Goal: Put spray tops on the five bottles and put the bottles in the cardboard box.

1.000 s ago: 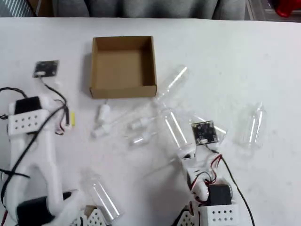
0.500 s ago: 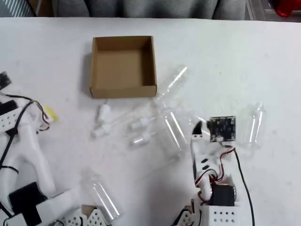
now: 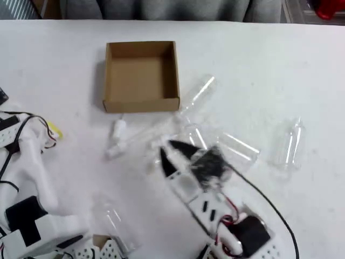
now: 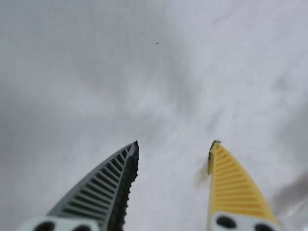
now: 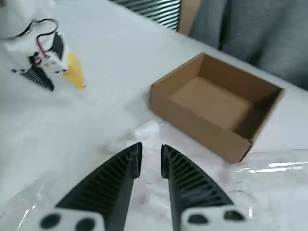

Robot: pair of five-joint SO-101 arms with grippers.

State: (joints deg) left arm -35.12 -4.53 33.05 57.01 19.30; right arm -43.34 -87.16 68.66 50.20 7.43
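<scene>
The cardboard box [image 3: 141,75] [image 5: 216,103] stands open and empty at the back of the table. Clear bottles lie on their sides: one [image 3: 198,93] just right of the box, one [image 3: 288,143] far right, one [image 3: 239,149] mid-right and one [image 3: 115,222] near the front. White spray tops [image 3: 116,130] [image 5: 147,130] lie in front of the box. My right gripper [image 3: 171,152] [image 5: 150,148] hovers over the spray tops, black fingers a little open, holding nothing. My left gripper [image 4: 173,144] [image 5: 54,70] is open over bare table at the far left, its yellow finger [image 3: 54,131] showing.
The white table [image 3: 259,65] runs wide behind and to the right of the box. The left arm's white body [image 3: 27,178] and cables fill the front left. A grey chair back [image 5: 250,29] stands beyond the far edge.
My right arm has swung left from the mid-right bottle to above the spray tops. The left arm pulled back toward the table's left edge.
</scene>
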